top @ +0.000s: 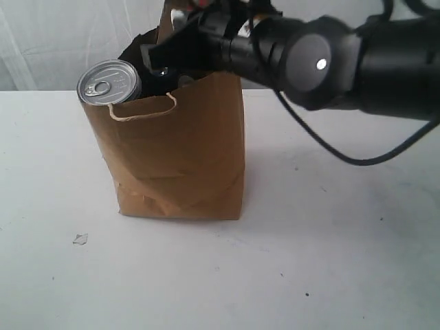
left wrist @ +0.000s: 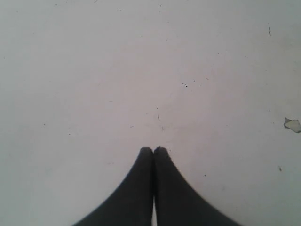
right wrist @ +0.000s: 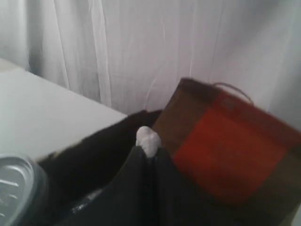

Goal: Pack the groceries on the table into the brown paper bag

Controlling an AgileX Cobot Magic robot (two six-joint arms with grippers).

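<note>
The brown paper bag stands on the table. The right gripper is over the bag's open mouth with its fingers pressed together. A small pale bit shows at their tips, and I cannot tell what it is. The silver can sticks out of the bag on one side of the fingers. The orange-labelled pouch leans inside the bag on the other side. The left gripper, also closed, hangs above the table.

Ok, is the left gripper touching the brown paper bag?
Apart. Left wrist view shows the left gripper shut over the table, the brown paper bag nowhere near it.
</note>
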